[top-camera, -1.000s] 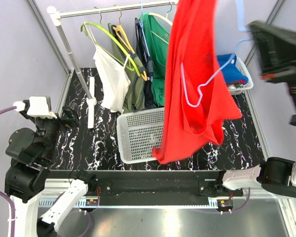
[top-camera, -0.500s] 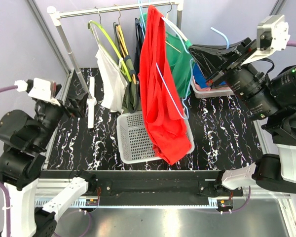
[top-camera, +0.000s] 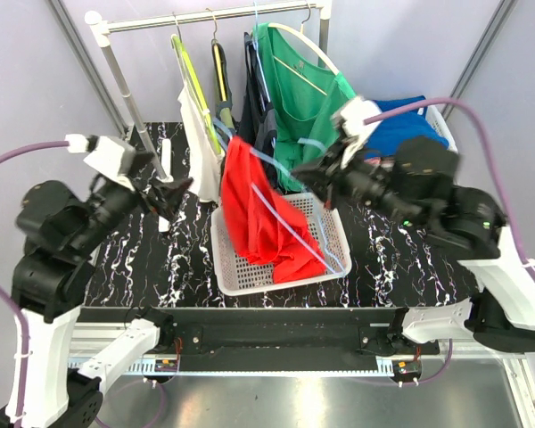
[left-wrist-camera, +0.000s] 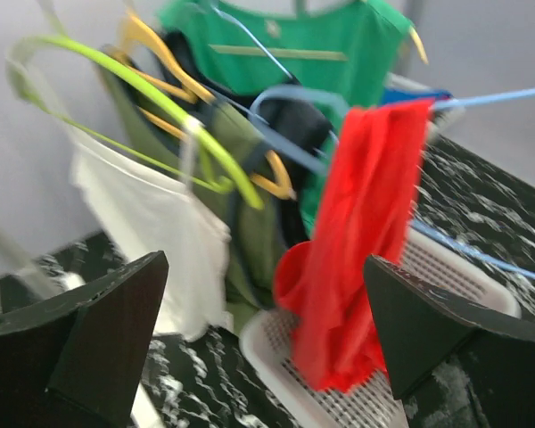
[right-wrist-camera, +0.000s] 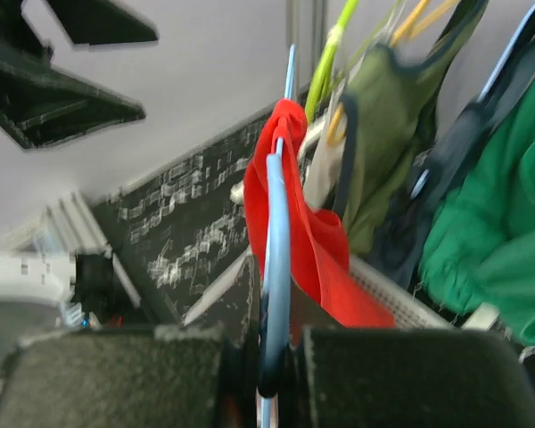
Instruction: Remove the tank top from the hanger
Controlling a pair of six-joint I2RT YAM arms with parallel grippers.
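A red tank top (top-camera: 257,223) hangs on a light blue hanger (top-camera: 290,227), its lower part draped into a white basket (top-camera: 227,254). My right gripper (top-camera: 308,171) is shut on the hanger's blue wire (right-wrist-camera: 275,267); the red top (right-wrist-camera: 312,241) hangs just beyond its fingers. My left gripper (top-camera: 174,189) is open and empty, held left of the top. In the left wrist view the red top (left-wrist-camera: 361,250) hangs between the wide-apart fingers (left-wrist-camera: 102,339), some way ahead, over the basket (left-wrist-camera: 285,392).
A clothes rail (top-camera: 205,16) at the back holds a white top (top-camera: 201,134), a green shirt (top-camera: 303,98) and dark garments on hangers. A second basket with blue clothes (top-camera: 410,120) sits at the back right. A white rail post (top-camera: 134,107) stands at left.
My right arm has swung left and down, carrying the hanger and red top from high above down onto the white basket. My left arm has lifted and turned towards the top.
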